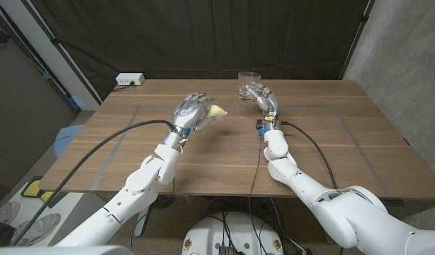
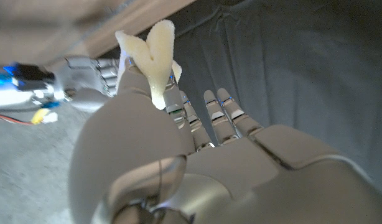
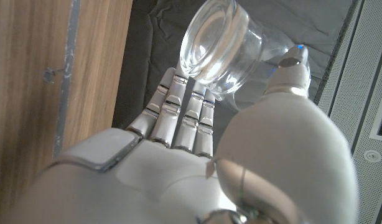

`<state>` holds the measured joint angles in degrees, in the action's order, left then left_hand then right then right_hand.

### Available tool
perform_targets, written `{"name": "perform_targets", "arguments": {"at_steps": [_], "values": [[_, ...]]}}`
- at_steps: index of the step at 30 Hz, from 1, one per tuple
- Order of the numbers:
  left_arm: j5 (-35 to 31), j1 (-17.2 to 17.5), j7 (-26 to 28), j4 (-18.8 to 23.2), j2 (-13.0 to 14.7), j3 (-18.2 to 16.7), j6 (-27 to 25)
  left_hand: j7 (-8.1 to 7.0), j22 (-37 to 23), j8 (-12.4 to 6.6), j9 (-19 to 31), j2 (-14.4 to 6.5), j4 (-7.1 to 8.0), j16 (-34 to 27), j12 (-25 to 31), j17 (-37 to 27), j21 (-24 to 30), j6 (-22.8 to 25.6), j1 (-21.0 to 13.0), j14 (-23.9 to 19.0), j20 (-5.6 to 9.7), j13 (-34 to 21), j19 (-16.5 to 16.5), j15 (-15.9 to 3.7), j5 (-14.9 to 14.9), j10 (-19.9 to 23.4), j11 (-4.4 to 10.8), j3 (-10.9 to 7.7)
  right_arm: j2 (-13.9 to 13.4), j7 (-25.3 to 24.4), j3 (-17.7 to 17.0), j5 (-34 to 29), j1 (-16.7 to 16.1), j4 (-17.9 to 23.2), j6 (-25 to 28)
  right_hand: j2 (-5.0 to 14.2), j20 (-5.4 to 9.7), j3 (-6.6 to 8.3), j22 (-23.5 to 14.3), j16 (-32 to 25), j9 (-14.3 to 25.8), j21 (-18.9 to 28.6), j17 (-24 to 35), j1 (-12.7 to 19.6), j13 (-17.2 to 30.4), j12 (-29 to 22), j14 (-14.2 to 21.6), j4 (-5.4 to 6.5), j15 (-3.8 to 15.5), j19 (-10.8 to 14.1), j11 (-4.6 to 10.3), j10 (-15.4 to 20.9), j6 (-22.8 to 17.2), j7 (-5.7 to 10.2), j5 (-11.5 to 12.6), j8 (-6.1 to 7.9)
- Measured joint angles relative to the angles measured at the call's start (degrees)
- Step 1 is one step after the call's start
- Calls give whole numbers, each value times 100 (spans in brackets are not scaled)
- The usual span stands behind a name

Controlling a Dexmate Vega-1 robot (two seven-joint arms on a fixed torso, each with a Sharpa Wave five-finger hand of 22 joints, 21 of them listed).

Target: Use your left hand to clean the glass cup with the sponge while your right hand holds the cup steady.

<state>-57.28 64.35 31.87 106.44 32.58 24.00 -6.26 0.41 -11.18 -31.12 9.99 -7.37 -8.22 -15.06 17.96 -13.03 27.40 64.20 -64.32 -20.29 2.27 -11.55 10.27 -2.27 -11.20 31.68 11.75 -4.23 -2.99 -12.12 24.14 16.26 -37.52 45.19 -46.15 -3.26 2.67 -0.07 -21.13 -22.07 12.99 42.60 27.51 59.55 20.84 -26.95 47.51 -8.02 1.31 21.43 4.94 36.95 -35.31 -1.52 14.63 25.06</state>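
The clear glass cup [image 1: 248, 83] is near the table's far edge, and my right hand [image 1: 264, 97] grips it from the side. In the right wrist view the cup [image 3: 225, 46] is tilted, its thick base facing the camera, and my right hand [image 3: 197, 162] has its fingers on one side and its thumb on the other. My left hand [image 1: 191, 113] is raised over the middle of the wooden table [image 1: 203, 156] and pinches a pale yellow sponge [image 1: 216, 111]. It is a short way to the left of the cup and apart from it. The sponge [image 2: 152, 53] is folded between the thumb and fingers of my left hand [image 2: 197, 162].
A white power strip [image 1: 129, 80] lies at the far left corner of the table. Grey tape lines [image 1: 324, 108] mark a rectangle on the tabletop. Black cables [image 1: 115, 142] trail from both wrists across the table. A dark curtain hangs behind.
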Motion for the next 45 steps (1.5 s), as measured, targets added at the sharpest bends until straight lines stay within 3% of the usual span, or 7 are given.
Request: {"name": "perform_targets", "arguments": {"at_steps": [4, 6, 16, 30, 45], "values": [[356, -58, 439, -340, -262, -74, 195, 0, 0, 3, 1, 0, 17, 0, -31, 0, 37, 0, 0, -18, -2, -6, 60, -18, 1, 19, -16, -17, -3, 129, -34, 131, -51, 79, 19, 2, 0, 0, 0, 1, 0, 22, 24, -2, 17, 27, 0, 0, 0, 0, -7, 8, -14, -13, 0, -1], [801, -103, 906, -545, -418, -111, 459, 0, 0, 42, 2, 0, 24, 0, -45, 0, 59, 0, 0, -18, -13, -6, 90, -19, 1, 19, -16, -24, -3, 229, -80, 228, -121, 187, 31, 6, 0, 0, 0, 1, 0, 40, 30, -7, 17, 27, 0, 0, 0, 0, -2, 14, -23, -21, 0, -4], [2000, -288, 1474, -1113, -900, -241, 1091, -83, -1, 130, 3, -1, 64, 24, -88, -17, 59, -83, 0, -70, -23, -33, 99, -26, 42, 18, -17, -62, -3, 592, -169, 552, -318, 511, 37, 9, -21, -8, 1, 1, 0, 50, 53, -9, 17, 40, 1, 8, 1, -20, 1, 38, -33, -12, -1, 14], [3232, -758, 1303, -1739, -1361, -304, 1666, -186, -4, 258, 3, -47, 137, 92, -108, -44, 58, -186, 47, -46, -69, -113, 53, -6, 46, -49, -19, -70, -2, 937, -150, 775, -521, 896, 20, 8, -21, -9, 1, 15, 0, 129, 97, -8, 32, 43, 11, 9, -7, -20, 0, 39, -32, -11, -7, 23], [4394, -1476, 477, -2323, -1578, -147, 2099, -217, -16, 352, 26, -76, 233, 178, -166, -118, 58, -217, 78, 160, -147, -165, -27, -9, 17, -191, -12, -38, 26, 1160, 2, 813, -580, 1042, 214, 5, -53, -16, 2, 0, 0, 216, 134, -5, 59, 44, 32, 16, 11, -52, 0, 78, -75, -32, -5, 27]]}}
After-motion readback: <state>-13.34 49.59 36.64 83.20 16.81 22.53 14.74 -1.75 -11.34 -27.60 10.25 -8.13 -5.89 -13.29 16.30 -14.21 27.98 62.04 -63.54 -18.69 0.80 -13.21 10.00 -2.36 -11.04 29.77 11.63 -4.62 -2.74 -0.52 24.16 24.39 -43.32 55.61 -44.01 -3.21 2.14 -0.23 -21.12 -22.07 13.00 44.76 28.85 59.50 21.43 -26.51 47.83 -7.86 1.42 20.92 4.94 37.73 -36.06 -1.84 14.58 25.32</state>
